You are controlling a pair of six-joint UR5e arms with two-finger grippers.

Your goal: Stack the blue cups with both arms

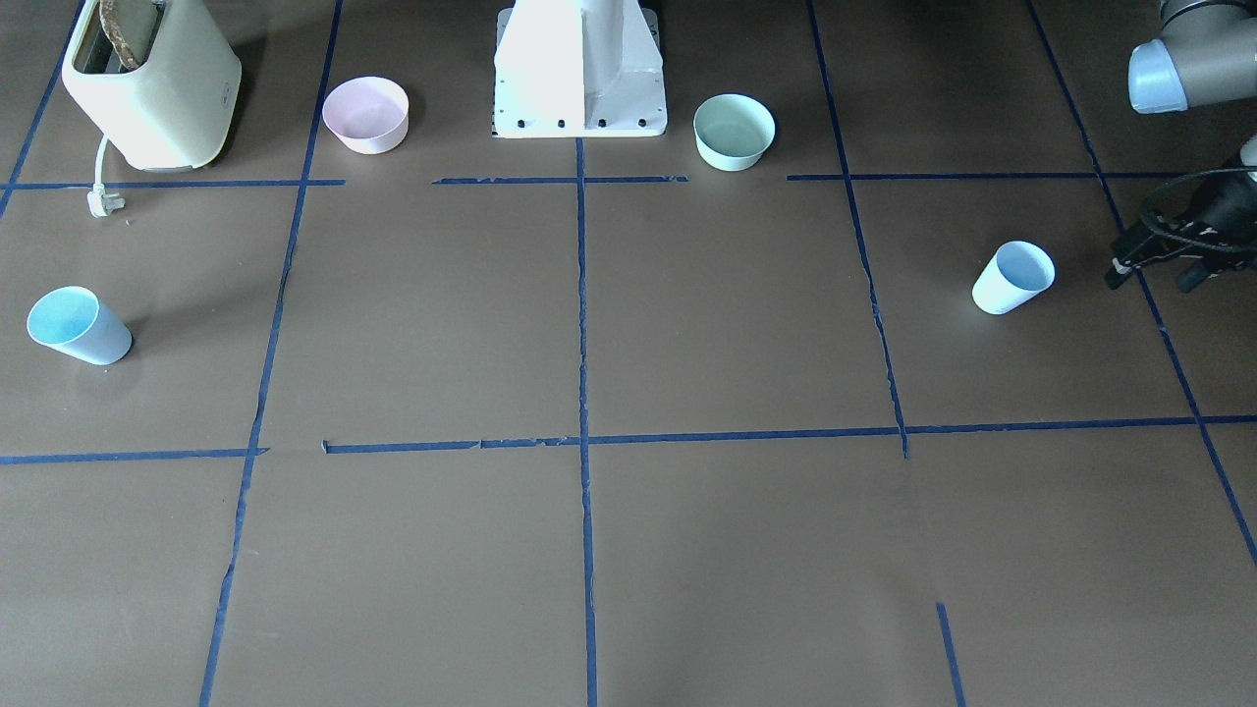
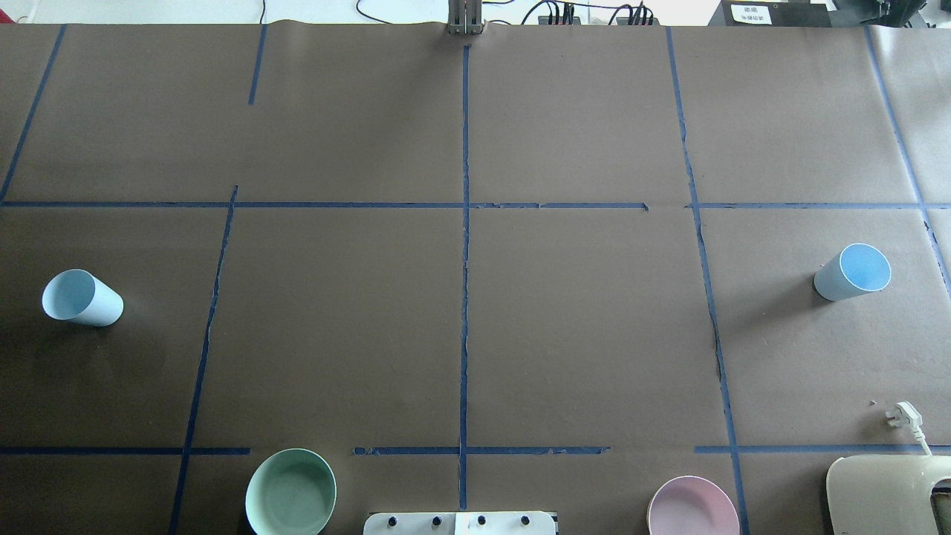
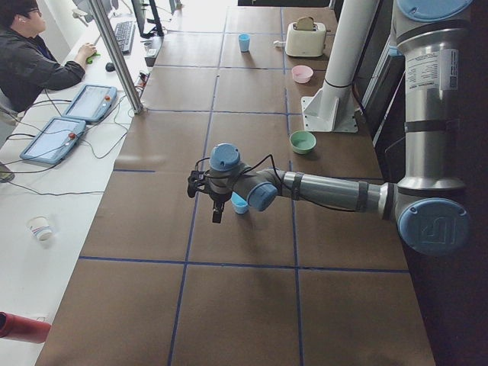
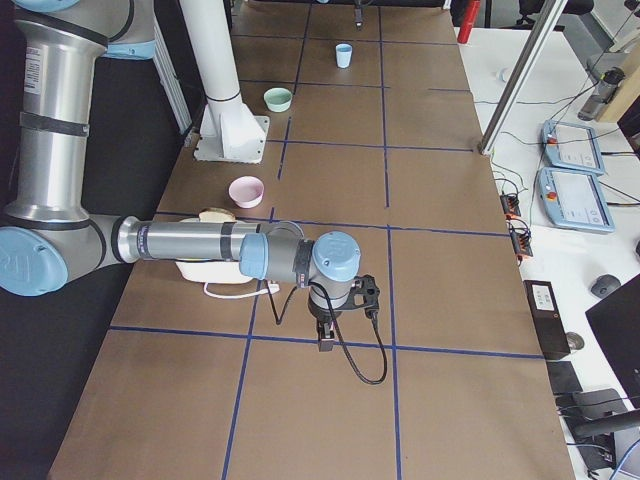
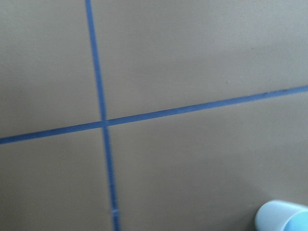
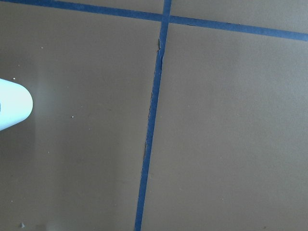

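Evidently each cup had its own arm close by. One blue cup (image 1: pixel 1013 278) stood upright, mouth up, at the robot's left end of the table (image 1: pixel 687 344). The left gripper (image 1: pixel 1157 277) hung just beyond it on the outer side, so the cup lay inward from the fingers, toward the table's middle. The left wrist view caught only part of it in a lower corner. That gripper's fingers seemed parted with nothing between them, though it sat at the frame's edge and I would not press the point. The other blue cup (image 1: pixel 79 326) stood upright at the right end, well apart from the first. The right gripper (image 4: pixel 326 338) hovered well above that end, and its fingers were parted. Its wrist view showed a sliver of the cup at the left edge. Both cups' long axes ran vertical, so I judged a sideways grasp round the wall would suit, each arm taking its nearer cup.
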